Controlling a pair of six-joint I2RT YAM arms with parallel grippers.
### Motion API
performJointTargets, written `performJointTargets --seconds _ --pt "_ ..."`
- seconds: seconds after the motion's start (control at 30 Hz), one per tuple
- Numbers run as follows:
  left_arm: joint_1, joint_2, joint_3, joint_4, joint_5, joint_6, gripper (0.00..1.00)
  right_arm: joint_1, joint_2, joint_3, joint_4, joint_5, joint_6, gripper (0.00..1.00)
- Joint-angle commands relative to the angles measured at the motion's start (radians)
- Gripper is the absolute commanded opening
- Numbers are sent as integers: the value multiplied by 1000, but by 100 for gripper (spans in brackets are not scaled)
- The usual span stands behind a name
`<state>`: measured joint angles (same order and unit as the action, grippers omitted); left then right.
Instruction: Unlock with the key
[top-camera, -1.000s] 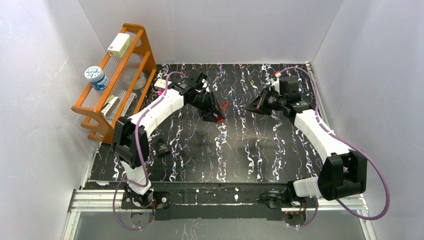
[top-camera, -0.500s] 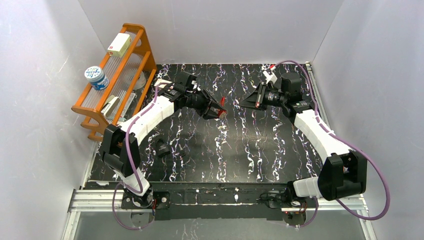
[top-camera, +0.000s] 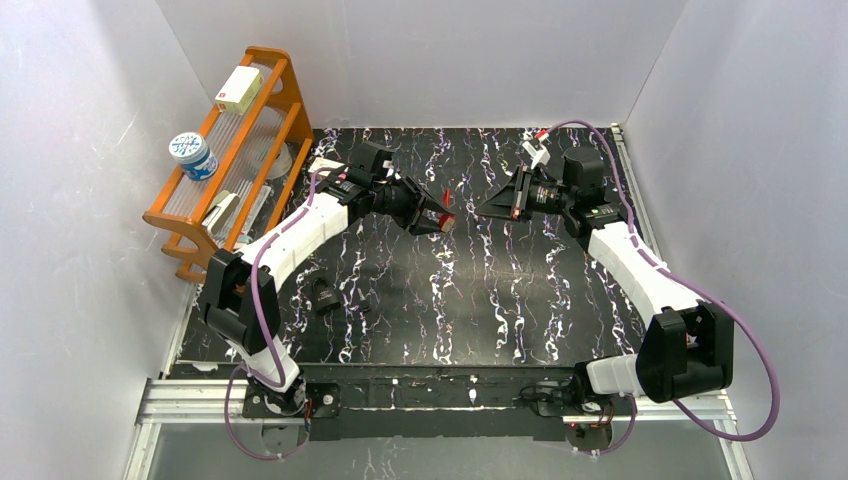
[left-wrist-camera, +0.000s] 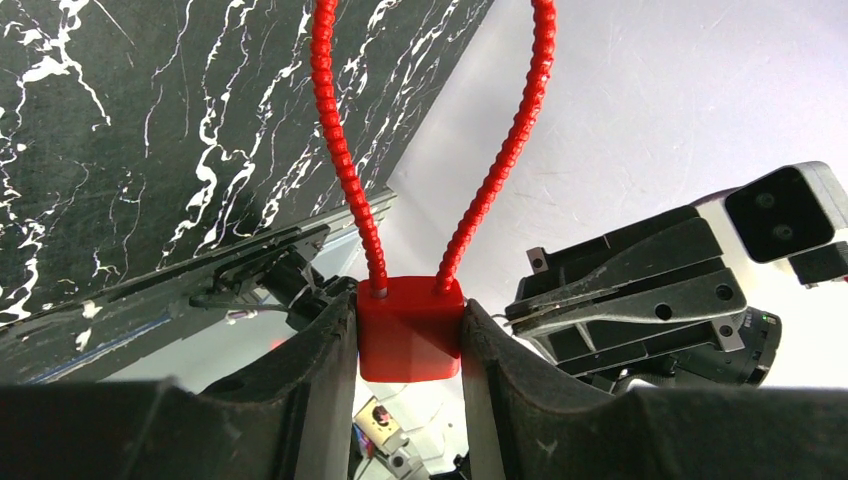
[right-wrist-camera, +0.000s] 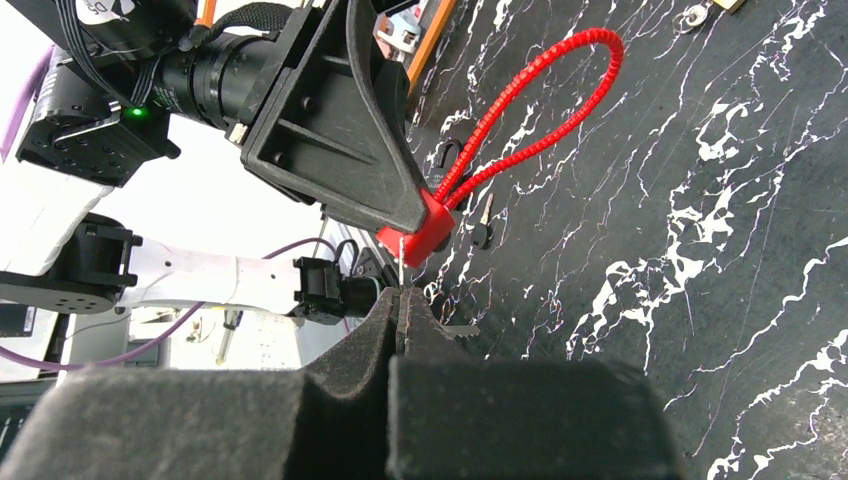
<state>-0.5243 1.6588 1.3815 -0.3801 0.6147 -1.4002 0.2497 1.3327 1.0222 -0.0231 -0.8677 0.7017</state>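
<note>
R fingers w/ key moved closer to padlock.

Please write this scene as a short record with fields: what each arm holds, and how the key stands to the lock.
left fingers: clamped on the red padlock, cable loop free
right fingers: shut on the key
key to lock: tip near the padlock; touching or not, cannot tell
table: a second key lies loose

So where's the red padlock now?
Top view, centre-far: red padlock clamped in the left gripper above the table, facing the right gripper, whose key almost meets it.
</note>
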Motion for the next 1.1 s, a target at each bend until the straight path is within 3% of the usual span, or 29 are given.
performJointTargets --seconds 0.0,1.07 --pt "6 -68 -2 16 44 -26 0 -1 -30 -4 51 -30 -12 1" --pt "6 -104 -36 37 33 -39 0 10 -48 -32 96 -93 -29 1"
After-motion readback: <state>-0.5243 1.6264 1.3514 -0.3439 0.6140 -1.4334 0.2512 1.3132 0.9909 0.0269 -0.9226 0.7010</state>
